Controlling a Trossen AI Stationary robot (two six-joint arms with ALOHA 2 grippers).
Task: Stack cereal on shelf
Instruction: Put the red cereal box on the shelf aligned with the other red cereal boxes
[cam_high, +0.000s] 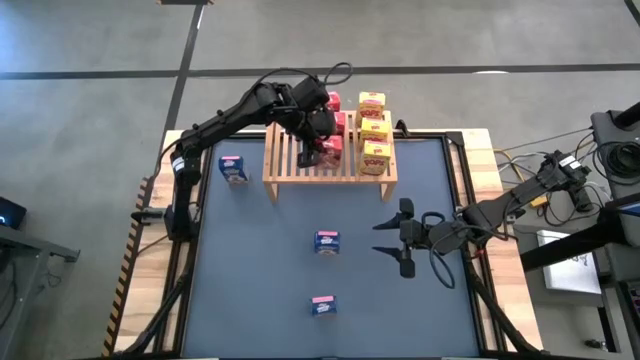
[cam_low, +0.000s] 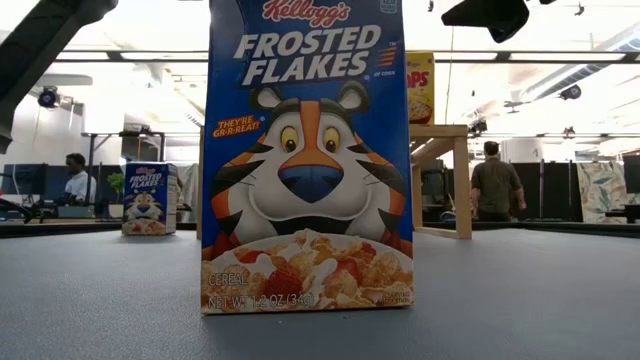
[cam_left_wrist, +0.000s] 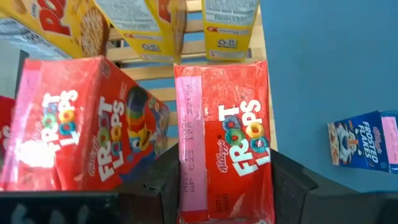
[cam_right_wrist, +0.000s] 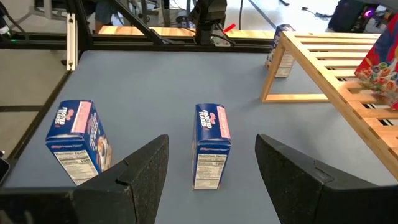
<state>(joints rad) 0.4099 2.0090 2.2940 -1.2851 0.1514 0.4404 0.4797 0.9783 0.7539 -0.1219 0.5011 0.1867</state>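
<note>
The wooden slatted shelf (cam_high: 285, 160) stands at the table's back. Three yellow cereal boxes (cam_high: 375, 128) line its right end, with two red ones (cam_high: 338, 120) beside them. My left gripper (cam_high: 318, 138) reaches over the shelf, shut on a third red Froot Loops box (cam_left_wrist: 227, 149); its fingers (cam_left_wrist: 289, 183) press both long sides. That box sits over the slats beside another red box (cam_left_wrist: 81, 124). Three blue boxes remain on the mat: one left of the shelf (cam_high: 233, 169), one mid-table (cam_high: 327, 241), one near the front (cam_high: 323, 306). My right gripper (cam_high: 400, 237) hovers open at the right.
In the low view the front blue box (cam_low: 305, 150) fills the picture, with a shelf leg (cam_low: 462, 185) behind it. People (cam_low: 495, 180) stand in the room beyond. The table's wooden border (cam_high: 480, 140) frames the blue mat, and cables lie at the right.
</note>
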